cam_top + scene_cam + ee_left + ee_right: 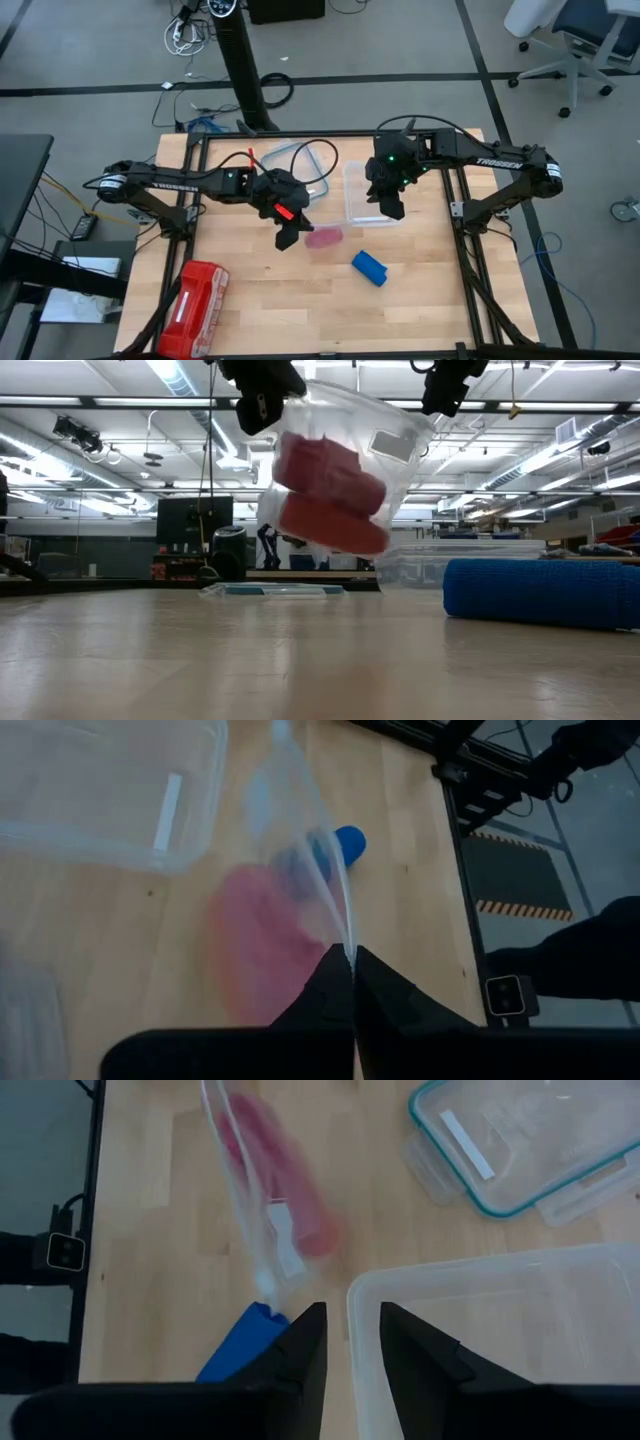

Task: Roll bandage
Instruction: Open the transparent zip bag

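Down on the pale wooden table [250, 310] the bandage [368, 268] lies alone — a short, stubby blue cylinder of soft fabric, resting on its side toward the near right part of the top. From the low camera its surface [540, 592] reads as a fine woven mesh, slightly fuzzy at the edges, the roll's flank squat and rounded.

My left gripper [352, 982] has its two dark fingers pressed together on the thin edge of a clear plastic bag [340, 480], pinching the film so the bag hangs off the wood. Inside it sit two pink-red rolls [330, 495], smooth and blocky, one stacked above the other; a pale label shows on the bag's glossy wall.

My right gripper [350, 1345] hovers over the rim of a clear rectangular plastic container [500, 1340], its fingers slightly spread with nothing between them. Beside that box lies a transparent lid [520, 1140] edged with a teal seal. Near the table's front left corner rests a red plastic-wrapped pack [195, 305], shiny and crinkled — well apart from the bandage.
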Tool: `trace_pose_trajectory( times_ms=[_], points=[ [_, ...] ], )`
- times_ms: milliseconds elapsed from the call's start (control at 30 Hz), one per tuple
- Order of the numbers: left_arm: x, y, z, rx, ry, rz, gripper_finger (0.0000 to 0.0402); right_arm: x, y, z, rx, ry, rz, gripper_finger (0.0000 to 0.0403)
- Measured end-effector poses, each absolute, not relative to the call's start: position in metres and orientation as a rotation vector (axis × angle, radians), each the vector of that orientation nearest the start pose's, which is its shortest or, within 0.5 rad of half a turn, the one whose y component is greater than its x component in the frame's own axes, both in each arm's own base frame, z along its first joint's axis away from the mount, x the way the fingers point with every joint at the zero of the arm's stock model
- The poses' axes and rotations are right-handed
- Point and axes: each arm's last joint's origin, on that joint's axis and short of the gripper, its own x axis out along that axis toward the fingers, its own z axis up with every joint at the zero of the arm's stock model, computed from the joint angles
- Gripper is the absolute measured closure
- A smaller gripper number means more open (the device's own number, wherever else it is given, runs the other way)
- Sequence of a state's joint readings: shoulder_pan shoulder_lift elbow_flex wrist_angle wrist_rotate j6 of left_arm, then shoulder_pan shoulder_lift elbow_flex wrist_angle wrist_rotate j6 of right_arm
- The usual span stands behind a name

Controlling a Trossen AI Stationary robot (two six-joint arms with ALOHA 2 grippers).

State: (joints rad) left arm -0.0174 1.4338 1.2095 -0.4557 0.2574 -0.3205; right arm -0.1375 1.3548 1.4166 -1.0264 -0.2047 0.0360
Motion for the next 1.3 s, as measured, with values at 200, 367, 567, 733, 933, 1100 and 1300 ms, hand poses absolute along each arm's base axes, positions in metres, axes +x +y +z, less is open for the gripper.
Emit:
trace_pose_trajectory(
  times_ms=[200,367,567,733,933,1100,1300],
  points=[
    [0.318,-0.012,0.295,-0.363,0.770,-0.118,0.0401,0.258,-0.029,0.358,0.227,0.952,0.050,0.0310],
    [0.327,-0.012,0.281,-0.357,0.809,-0.114,0.0401,0.258,-0.024,0.357,0.239,0.954,0.065,0.0309],
    [0.340,-0.013,0.271,-0.353,0.783,-0.118,0.0401,0.258,-0.022,0.357,0.243,0.957,0.066,0.0311],
    [0.352,-0.014,0.269,-0.355,0.710,-0.129,0.0401,0.255,-0.022,0.356,0.250,0.990,0.060,0.0312],
    [0.359,-0.014,0.259,-0.424,0.543,-0.133,0.0401,0.247,-0.021,0.351,0.275,1.090,0.069,0.0312],
    [0.354,-0.016,0.241,-0.488,0.491,-0.070,0.0401,0.241,-0.017,0.349,0.288,1.150,0.099,0.0314],
    [0.350,-0.019,0.231,-0.476,0.554,-0.030,0.0401,0.240,-0.010,0.350,0.239,1.144,0.149,0.0316]
  ],
)
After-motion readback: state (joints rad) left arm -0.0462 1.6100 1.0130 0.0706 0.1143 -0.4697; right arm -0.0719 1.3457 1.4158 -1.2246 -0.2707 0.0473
